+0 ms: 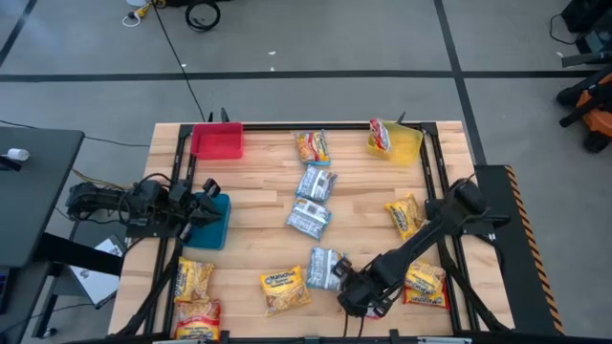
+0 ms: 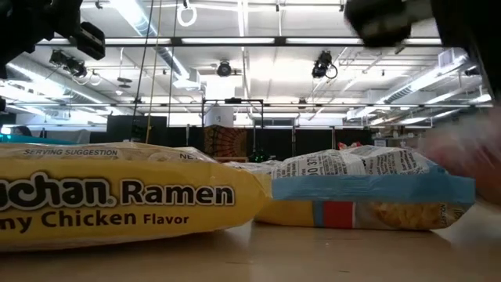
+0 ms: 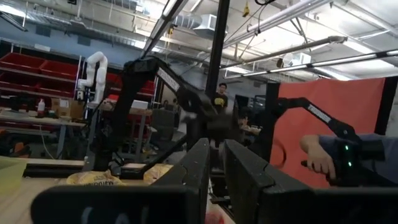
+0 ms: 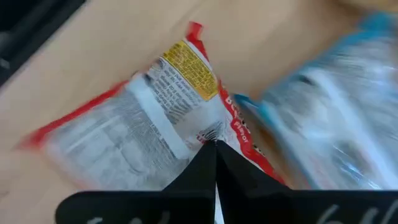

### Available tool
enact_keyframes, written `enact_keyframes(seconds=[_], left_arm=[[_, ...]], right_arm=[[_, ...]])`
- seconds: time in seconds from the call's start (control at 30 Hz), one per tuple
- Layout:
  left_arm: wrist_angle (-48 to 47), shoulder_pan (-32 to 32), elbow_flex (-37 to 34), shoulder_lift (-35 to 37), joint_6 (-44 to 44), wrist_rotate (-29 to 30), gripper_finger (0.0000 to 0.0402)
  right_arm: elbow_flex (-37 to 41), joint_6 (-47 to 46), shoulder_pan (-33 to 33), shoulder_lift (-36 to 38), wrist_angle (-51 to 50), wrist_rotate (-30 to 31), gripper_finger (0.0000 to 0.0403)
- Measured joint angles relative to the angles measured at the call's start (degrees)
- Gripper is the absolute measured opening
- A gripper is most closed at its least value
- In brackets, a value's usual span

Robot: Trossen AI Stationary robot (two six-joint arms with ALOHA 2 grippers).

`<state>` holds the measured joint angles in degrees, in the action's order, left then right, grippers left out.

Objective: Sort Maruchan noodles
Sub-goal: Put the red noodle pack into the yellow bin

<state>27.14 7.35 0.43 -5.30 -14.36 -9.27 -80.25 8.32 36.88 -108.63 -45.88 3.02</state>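
From my remote station I take the wooden table (image 1: 258,205) as the landmark. The Maruchan noodles (image 1: 308,218) lie scattered over its centre and near edge, and one red packet sits in the yellow bin (image 1: 406,148) at its far right corner. The red bin (image 1: 217,141) stands at the far left and the blue bin (image 1: 212,222) at the left edge. The right gripper (image 1: 356,296) is at the near edge, fingers pinched together on the corner of a red packet (image 4: 130,130) beside a silver-blue packet (image 1: 323,268).

I judge the packets light, crinkly and slippery, with a brittle noodle block; take hold at a sealed edge.

The left gripper (image 1: 203,205) waits over the blue bin, nearly closed; I cannot tell what, if anything, it holds. The red packet is hidden under the arm in the high view.
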Motion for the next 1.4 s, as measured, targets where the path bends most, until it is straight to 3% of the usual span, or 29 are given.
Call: enact_keyframes(seconds=[0.3, 0.5, 0.73, 0.97, 1.23, 1.4], left_arm=[[0.06, 0.00, -0.01, 0.00, 0.07, 0.01, 0.0052], [0.04, 0.00, 0.00, 0.00, 0.04, -0.01, 0.0052], [0.02, 0.02, 0.00, 0.00, 0.04, -0.03, 0.0052], [-0.59, 0.00, -0.02, 0.00, 0.06, -0.82, 0.0052], [-3.57, 0.00, 0.00, -0.06, 0.08, -1.16, 0.0052], [-3.63, 0.01, -0.01, -0.04, 0.32, -1.14, 0.0052]], right_arm=[[-0.11, -5.79, -0.11, 18.28, -2.14, 8.93, 0.0003], [-0.11, -2.88, 0.37, 28.11, 1.35, 8.18, 0.0002], [-0.11, 0.65, 3.10, 33.98, 4.75, 7.23, 0.0002], [-0.11, -0.99, 3.17, 34.94, 4.03, 11.34, 0.0002], [-0.11, -21.87, -3.51, 34.74, -6.74, 29.04, 0.0002], [-0.11, -33.85, -10.39, 34.24, -11.89, 29.44, 0.0002]])
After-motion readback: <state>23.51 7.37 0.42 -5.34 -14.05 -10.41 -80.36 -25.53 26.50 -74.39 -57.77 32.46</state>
